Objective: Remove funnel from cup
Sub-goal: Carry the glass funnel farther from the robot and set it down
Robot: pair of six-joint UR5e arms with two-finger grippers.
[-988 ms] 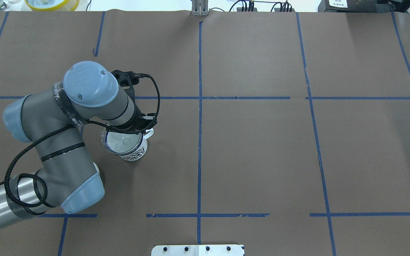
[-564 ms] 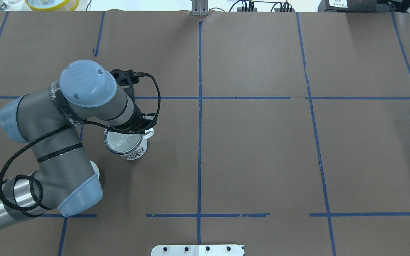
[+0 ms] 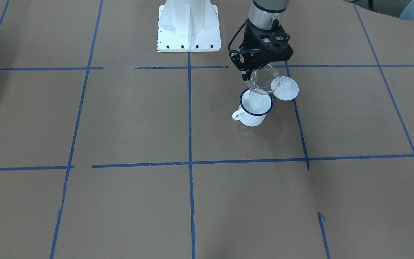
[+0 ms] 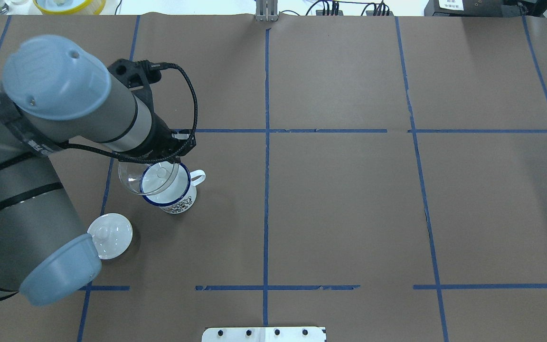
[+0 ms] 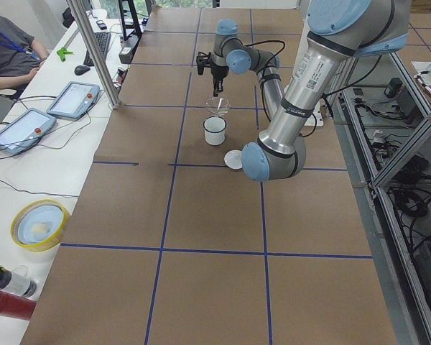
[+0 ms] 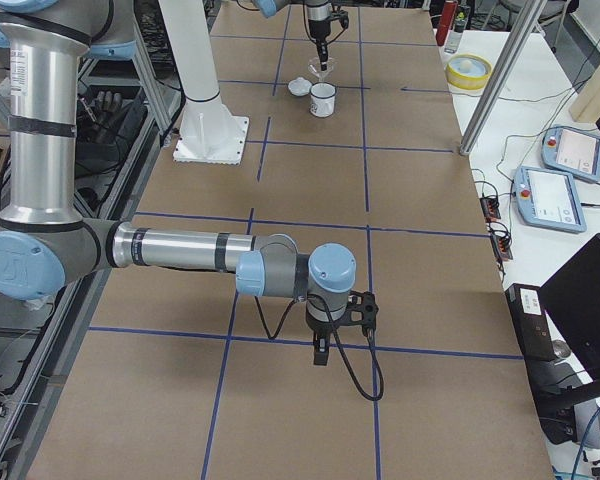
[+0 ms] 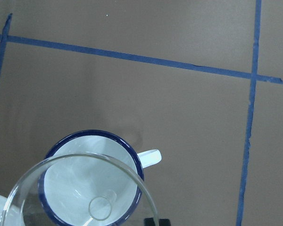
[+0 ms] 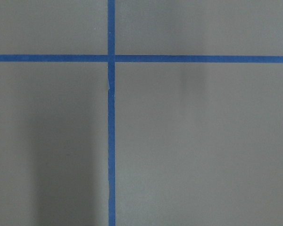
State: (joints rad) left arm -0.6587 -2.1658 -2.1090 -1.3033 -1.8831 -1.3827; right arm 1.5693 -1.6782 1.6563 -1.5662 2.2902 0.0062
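The cup (image 3: 254,109) is a white mug with a dark blue rim, upright on the brown table, and also shows in the overhead view (image 4: 173,195) and left wrist view (image 7: 92,142). My left gripper (image 3: 251,75) is shut on the rim of the clear funnel (image 3: 265,81). It holds the funnel tilted above the cup, with the thin stem over the cup's mouth. The funnel (image 4: 128,180) overlaps the cup's left side in the overhead view, and its wide mouth (image 7: 80,188) fills the bottom of the left wrist view. My right gripper (image 6: 320,352) hangs over bare table far away; I cannot tell its state.
A round white knobbed lid (image 4: 109,236) lies on the table beside the cup, close to my left arm's elbow, and shows in the front view (image 3: 285,88) too. The white robot base (image 3: 189,27) stands at the table's edge. Blue tape lines cross the brown paper.
My left arm has risen, lifting the funnel up out of the cup. The cup has stayed in place. The lid is now uncovered.
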